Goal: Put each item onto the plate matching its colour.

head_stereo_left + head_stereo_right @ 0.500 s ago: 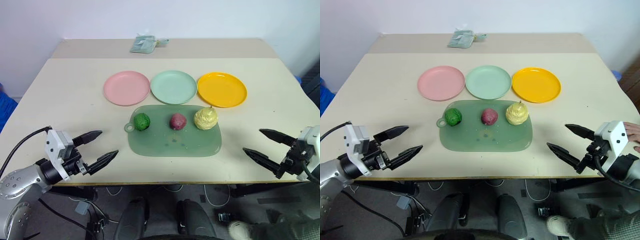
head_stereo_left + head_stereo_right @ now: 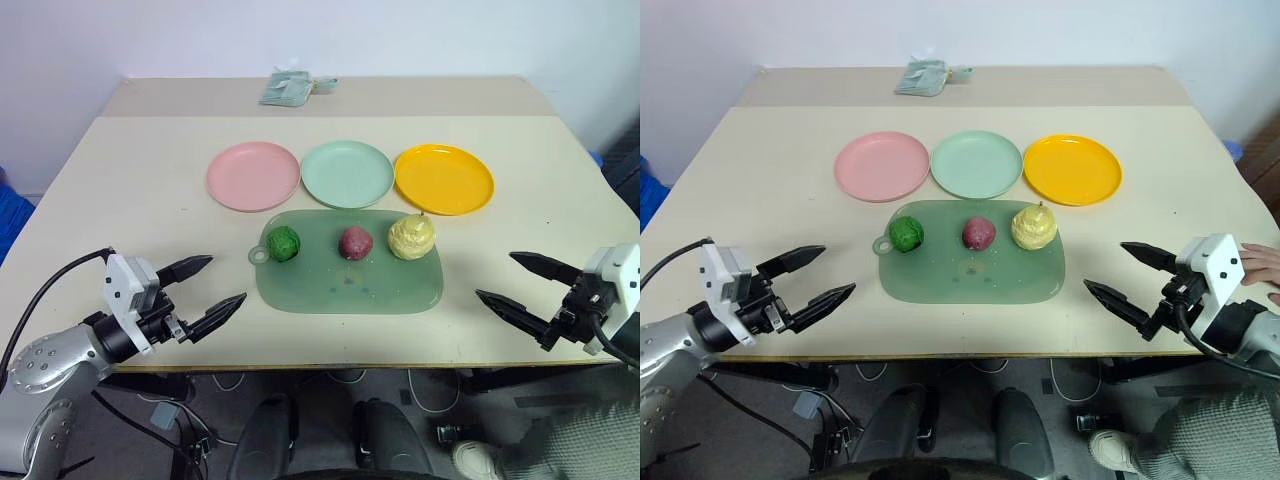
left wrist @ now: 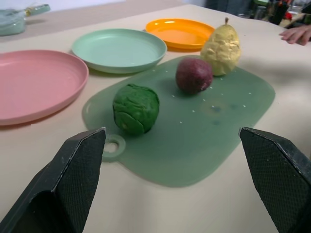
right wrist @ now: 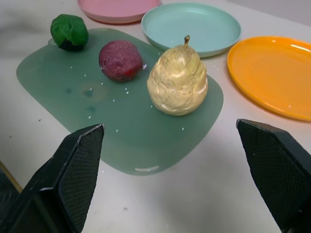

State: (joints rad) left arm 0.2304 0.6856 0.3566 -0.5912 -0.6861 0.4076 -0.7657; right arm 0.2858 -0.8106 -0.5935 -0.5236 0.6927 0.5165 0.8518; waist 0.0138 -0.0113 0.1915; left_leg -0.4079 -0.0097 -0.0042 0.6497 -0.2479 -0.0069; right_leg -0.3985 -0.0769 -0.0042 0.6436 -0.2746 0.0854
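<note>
Beige tabletop [image 2: 130,190] against a white wall is carrying three round plates in a row: a pink plate [image 2: 253,175] toward the robot's left, a mint green plate [image 2: 347,173] in the middle and a yellow-orange plate [image 2: 444,179] toward its right, the neighbours lying just beside one another. Nearer the robot, a translucent green cutting board [image 2: 350,280] with a handle loop is lying flat, its far edge close to the plates. Three toy foods are sitting on the board's far half, apart from one another: a dark green bumpy ball [image 2: 284,243] next to the loop, a maroon oval [image 2: 356,242] in the middle and a pale yellow pear [image 2: 411,236] with its stem up, nearest the yellow-orange plate. All three plates are lying bare. The left gripper [image 2: 207,293] is hovering over the near left edge of the table, its two black fingers spread wide and holding nothing. The right gripper [image 2: 525,283] is hovering off the near right corner, fingers likewise wide apart and empty. A folded greenish cloth [image 2: 288,86] is resting at the far side of the table. A person's hand [image 2: 1262,268] is lying on the table edge beyond the right gripper
</note>
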